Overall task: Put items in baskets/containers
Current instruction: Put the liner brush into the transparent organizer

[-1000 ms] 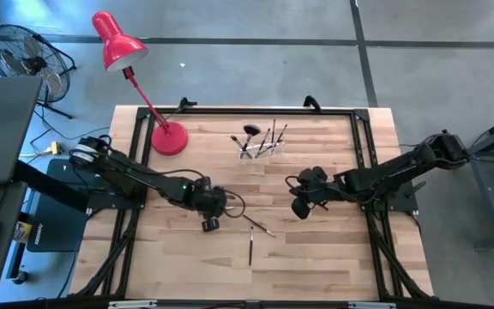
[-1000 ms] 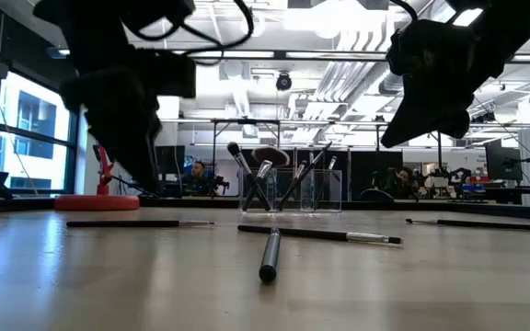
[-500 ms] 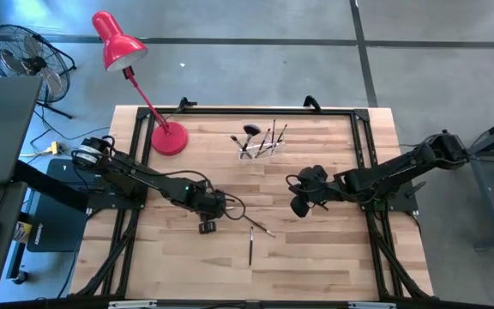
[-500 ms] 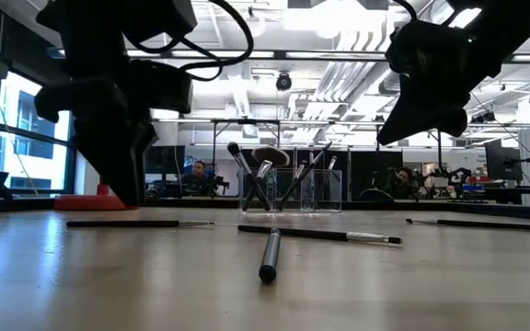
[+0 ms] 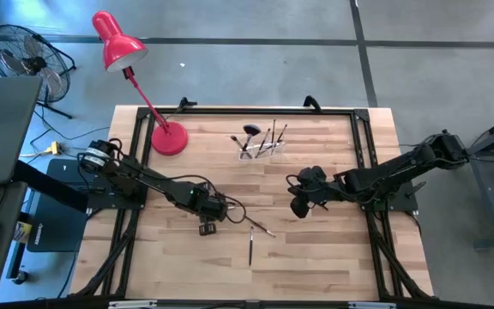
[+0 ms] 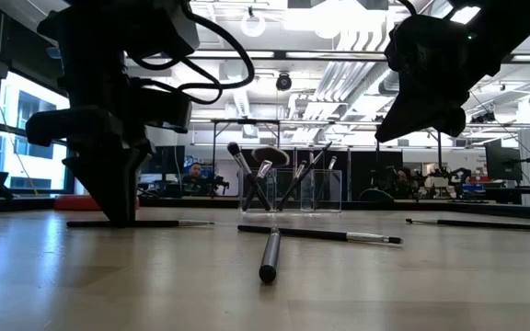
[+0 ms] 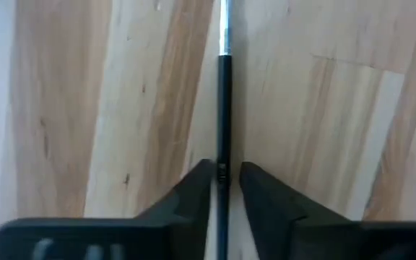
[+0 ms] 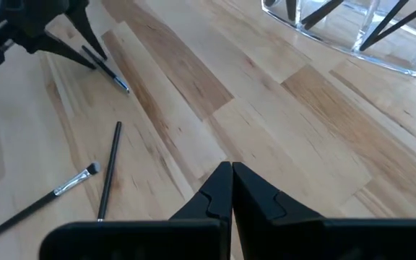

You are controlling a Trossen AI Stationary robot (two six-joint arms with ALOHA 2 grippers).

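Observation:
A thin dark makeup brush with a silvery ferrule lies flat on the wood left of the table's middle. My left gripper stands down on it; the low view shows the gripper at the table top and the brush running out beside it. Two more brushes lie loose near the table's middle. The clear holder stands at the far middle with several brushes leaning upright in it. My right gripper hangs shut and holds nothing above the table right of centre. My left gripper has the brush's dark handle between its two fingers, one on each long side, a little way back from the ferrule. The fingers come from above, pointing steeply down, and lie across the brush. The brush lies flat on the table.
A red desk lamp's round base stands at the far left. Another brush lies toward the right in the low view. Black frame rails run along the table's sides. Bare wood lies along the near edge.
My left gripper has come down and a little to the left onto the brush left of the table's middle, until its fingertips reach the table top. The brush has stayed where it lay. My right arm has kept still.

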